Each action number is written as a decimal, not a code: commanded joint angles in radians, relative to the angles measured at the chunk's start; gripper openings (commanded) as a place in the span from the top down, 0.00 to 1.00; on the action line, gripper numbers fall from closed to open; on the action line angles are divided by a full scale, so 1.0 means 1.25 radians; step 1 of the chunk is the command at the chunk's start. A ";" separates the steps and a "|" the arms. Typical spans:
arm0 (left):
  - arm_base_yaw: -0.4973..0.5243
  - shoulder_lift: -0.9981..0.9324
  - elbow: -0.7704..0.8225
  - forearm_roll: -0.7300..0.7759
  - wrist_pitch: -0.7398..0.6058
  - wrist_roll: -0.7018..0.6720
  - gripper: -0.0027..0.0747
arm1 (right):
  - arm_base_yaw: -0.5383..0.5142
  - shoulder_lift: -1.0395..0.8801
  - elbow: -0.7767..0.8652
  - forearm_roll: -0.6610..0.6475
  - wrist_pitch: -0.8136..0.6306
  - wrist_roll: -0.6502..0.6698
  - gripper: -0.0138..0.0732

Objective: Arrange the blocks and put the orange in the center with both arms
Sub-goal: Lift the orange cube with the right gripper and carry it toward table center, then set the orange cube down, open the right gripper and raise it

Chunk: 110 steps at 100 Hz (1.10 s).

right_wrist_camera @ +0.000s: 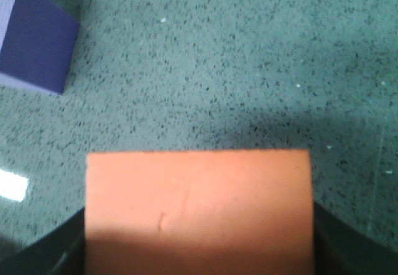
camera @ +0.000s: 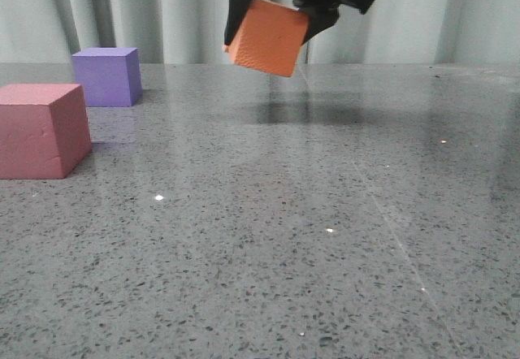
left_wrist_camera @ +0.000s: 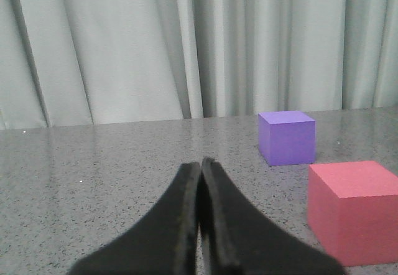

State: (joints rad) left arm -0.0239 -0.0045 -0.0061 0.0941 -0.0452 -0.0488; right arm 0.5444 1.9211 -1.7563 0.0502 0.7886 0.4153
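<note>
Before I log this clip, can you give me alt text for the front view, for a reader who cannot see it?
A black right gripper holds a tilted orange foam cube in the air above a glossy grey speckled stone tabletop. At the left edge sit a dusty pink-red foam cube and, farther back, a purple foam cube, with pale curtains behind.

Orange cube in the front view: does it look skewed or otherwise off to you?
Yes. The orange cube hangs tilted in the right gripper, one corner lowest, clear above the table. The purple cube and pink-red cube sit flat. No visible damage.
</note>
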 commanded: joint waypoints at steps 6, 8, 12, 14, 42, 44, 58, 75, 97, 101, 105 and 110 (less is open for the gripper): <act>0.002 -0.026 0.045 -0.006 -0.059 -0.007 0.99 | 0.036 -0.017 -0.068 -0.118 -0.020 0.098 0.72; 0.002 -0.026 0.045 -0.006 -0.059 -0.007 0.99 | 0.043 -0.013 -0.070 -0.133 -0.017 0.110 0.72; 0.002 -0.026 0.045 -0.006 -0.059 -0.007 0.99 | 0.052 -0.011 -0.072 -0.157 -0.015 0.127 0.72; 0.002 -0.026 0.045 -0.006 -0.059 -0.007 0.99 | 0.056 -0.010 -0.072 -0.166 -0.014 0.136 0.72; 0.002 -0.026 0.045 -0.006 -0.059 -0.007 0.99 | 0.070 0.019 -0.072 -0.174 -0.008 0.168 0.72; 0.002 -0.026 0.045 -0.006 -0.059 -0.007 0.99 | 0.070 0.022 -0.072 -0.172 -0.008 0.168 0.72; 0.002 -0.026 0.045 -0.006 -0.059 -0.007 0.99 | 0.070 0.043 -0.072 -0.164 -0.008 0.168 0.72; 0.002 -0.026 0.045 -0.006 -0.059 -0.007 0.99 | 0.070 0.048 -0.072 -0.145 -0.013 0.168 0.72; 0.002 -0.026 0.045 -0.006 -0.059 -0.007 0.99 | 0.070 0.048 -0.072 -0.129 -0.011 0.166 0.69; 0.002 -0.026 0.045 -0.006 -0.059 -0.007 0.99 | 0.070 0.048 -0.072 -0.129 -0.008 0.162 0.65; 0.002 -0.026 0.045 -0.006 -0.059 -0.007 0.99 | 0.070 0.048 -0.072 -0.128 -0.005 0.152 0.60; 0.002 -0.026 0.045 -0.006 -0.059 -0.007 0.99 | 0.070 0.048 -0.072 -0.126 0.000 0.133 0.49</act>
State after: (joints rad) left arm -0.0239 -0.0045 -0.0061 0.0941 -0.0452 -0.0488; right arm 0.6340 2.0447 -1.8095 -0.1060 0.8170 0.6160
